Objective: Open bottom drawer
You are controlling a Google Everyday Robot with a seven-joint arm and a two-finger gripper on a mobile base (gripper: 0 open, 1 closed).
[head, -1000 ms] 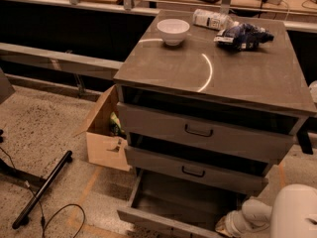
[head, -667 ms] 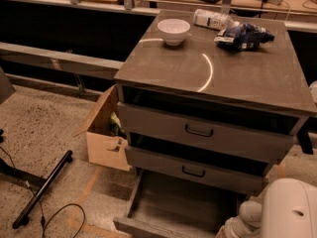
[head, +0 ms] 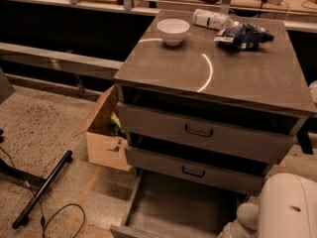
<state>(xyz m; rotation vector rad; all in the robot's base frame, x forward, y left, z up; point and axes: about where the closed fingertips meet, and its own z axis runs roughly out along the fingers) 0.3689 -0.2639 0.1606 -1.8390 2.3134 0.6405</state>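
The bottom drawer point(head: 178, 207) of the grey cabinet point(head: 213, 76) stands pulled far out toward me. Its bare inside floor shows, and only the top edge of its front panel point(head: 124, 230) shows at the lower edge of the view. Its black handle is out of view. The top drawer point(head: 198, 130) and the middle drawer point(head: 193, 170) are pushed in, each with a small black handle. My white arm point(head: 285, 207) fills the lower right corner beside the open drawer. The gripper is out of view below the frame's edge.
A white bowl point(head: 173, 31), a plastic bottle point(head: 213, 19) and a blue bag point(head: 242, 36) sit on the cabinet top. An open cardboard box point(head: 104, 143) stands on the floor left of the cabinet. A black bar point(head: 42, 190) and a cable point(head: 59, 217) lie on the floor at left.
The bottom drawer has slid further out toward me, showing more of its floor. My arm now fills more of the frame's bottom right.
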